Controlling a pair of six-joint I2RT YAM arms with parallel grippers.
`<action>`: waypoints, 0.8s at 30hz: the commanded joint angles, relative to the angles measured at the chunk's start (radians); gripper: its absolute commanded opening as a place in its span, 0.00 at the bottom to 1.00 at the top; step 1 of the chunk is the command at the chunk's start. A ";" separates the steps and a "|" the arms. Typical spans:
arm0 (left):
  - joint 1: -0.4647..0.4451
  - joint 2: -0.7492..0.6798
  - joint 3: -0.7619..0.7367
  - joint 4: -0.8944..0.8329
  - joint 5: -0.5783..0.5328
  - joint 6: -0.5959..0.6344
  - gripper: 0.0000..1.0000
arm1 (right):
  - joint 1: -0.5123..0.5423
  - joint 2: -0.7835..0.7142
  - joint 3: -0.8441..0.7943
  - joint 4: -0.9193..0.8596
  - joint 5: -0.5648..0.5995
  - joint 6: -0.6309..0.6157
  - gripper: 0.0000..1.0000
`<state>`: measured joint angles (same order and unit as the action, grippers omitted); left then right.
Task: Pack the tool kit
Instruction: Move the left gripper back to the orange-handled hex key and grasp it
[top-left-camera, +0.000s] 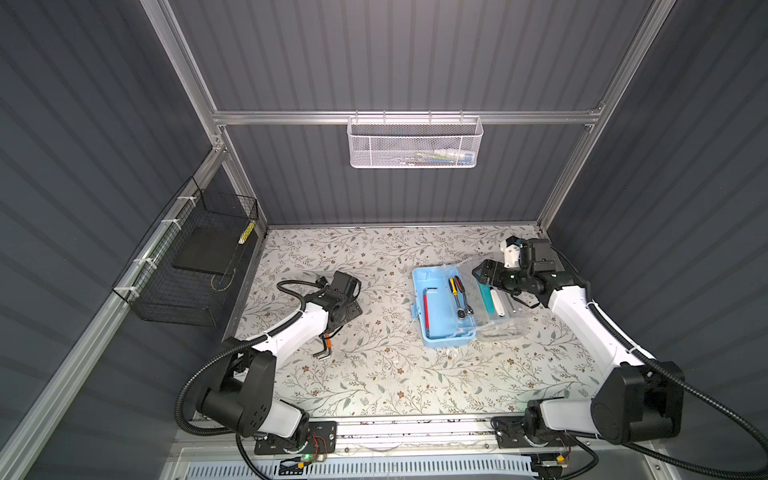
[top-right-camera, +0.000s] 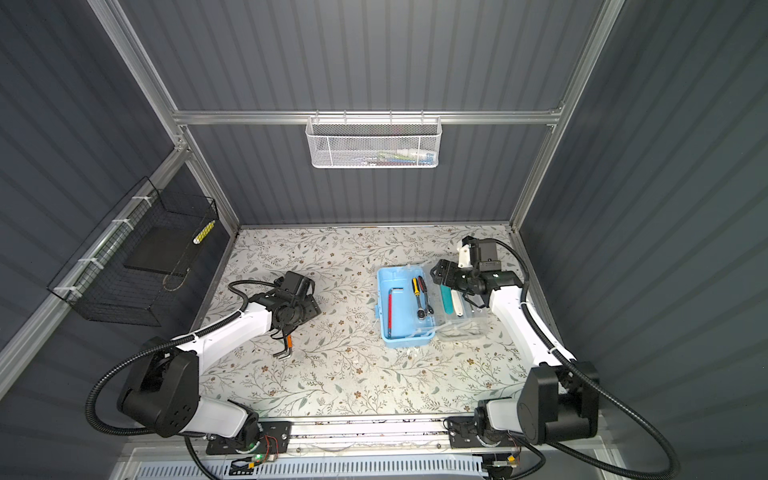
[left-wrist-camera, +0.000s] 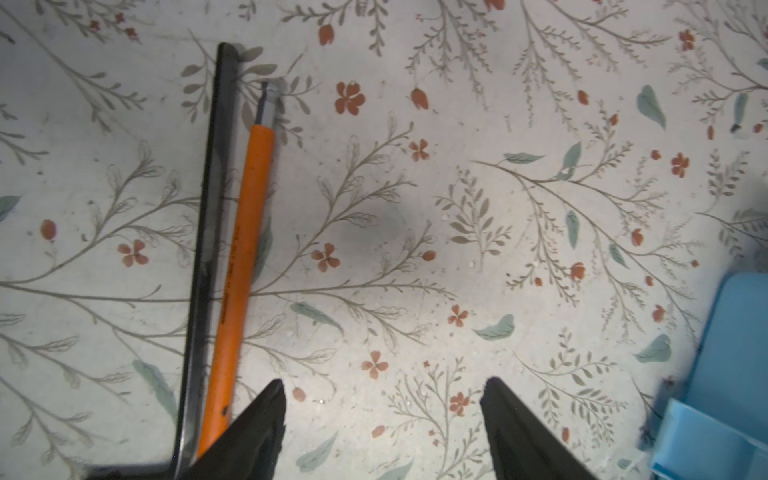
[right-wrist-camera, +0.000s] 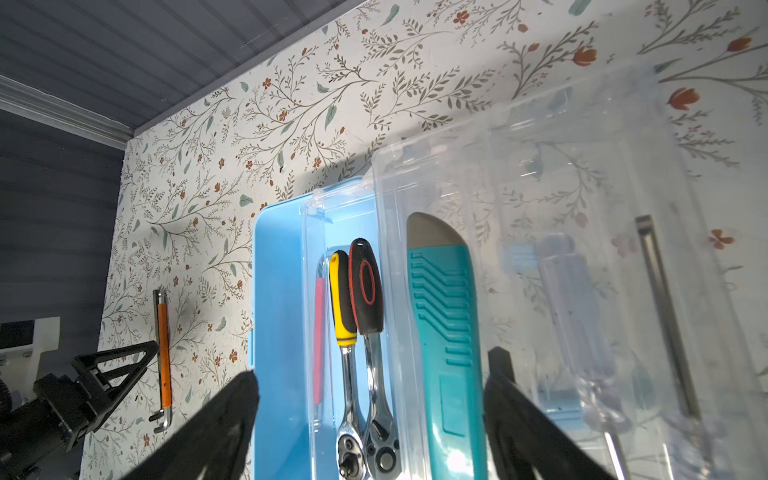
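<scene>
Two hex keys partly hidden behind left pincer

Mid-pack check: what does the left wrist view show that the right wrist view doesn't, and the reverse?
Only the left wrist view: the gap of the open left tool, with bare table between its fingertips.

Only the right wrist view: the open right tool over the tool kit, whose inside holds two ratchets and a red hex key; also a teal knife and the clear lid.

Both: the orange-sleeved hex key beside a dark hex key on the table, and the blue kit.
</scene>
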<state>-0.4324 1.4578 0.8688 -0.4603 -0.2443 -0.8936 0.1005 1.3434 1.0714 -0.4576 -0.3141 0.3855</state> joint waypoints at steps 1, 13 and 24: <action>0.020 -0.017 -0.030 -0.034 -0.021 0.022 0.75 | 0.002 -0.014 -0.011 -0.007 -0.002 0.006 0.86; 0.049 -0.010 -0.112 0.005 0.006 0.032 0.68 | 0.002 -0.002 0.010 -0.010 0.001 0.012 0.85; 0.061 -0.007 -0.144 0.011 0.013 0.054 0.61 | 0.002 0.007 0.020 -0.011 -0.003 0.016 0.85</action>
<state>-0.3782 1.4574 0.7399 -0.4477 -0.2409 -0.8631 0.1005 1.3441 1.0721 -0.4583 -0.3138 0.3939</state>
